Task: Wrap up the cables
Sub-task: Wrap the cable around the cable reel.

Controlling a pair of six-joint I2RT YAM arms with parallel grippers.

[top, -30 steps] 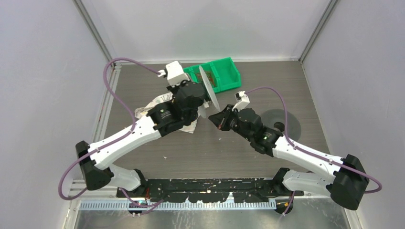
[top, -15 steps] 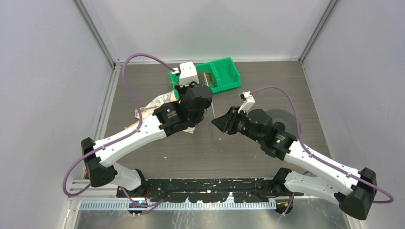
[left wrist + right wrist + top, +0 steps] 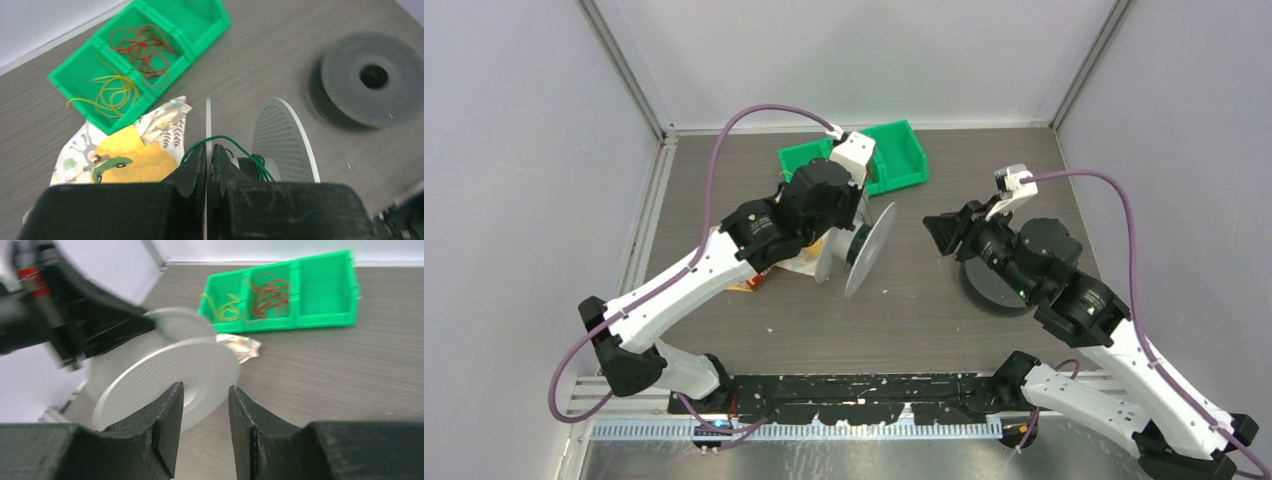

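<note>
My left gripper [image 3: 209,147] is shut on the thin flange of a translucent spool [image 3: 285,135], holding it on edge above the table. A dark green cable [image 3: 256,164] is wound on its hub, with one loop arching over the fingertips. In the top view the spool [image 3: 871,248] hangs just right of the left gripper [image 3: 852,238]. My right gripper [image 3: 206,390] is open with nothing between its fingers, and it faces the spool [image 3: 170,372] from a short way off. In the top view the right gripper [image 3: 944,232] is well right of the spool. Yellow cables [image 3: 112,92] and reddish-brown cables [image 3: 145,47] lie in the green bin [image 3: 200,20].
The green bin [image 3: 902,158] sits at the back of the table. A grey spool [image 3: 989,285] lies flat under my right arm and shows in the left wrist view too [image 3: 370,80]. A patterned cloth with a yellow packet [image 3: 130,150] lies left of the held spool.
My right gripper has opened and drawn back to the right, away from the spool. My left arm has swung the spool round and brought it nearer, still gripped.
</note>
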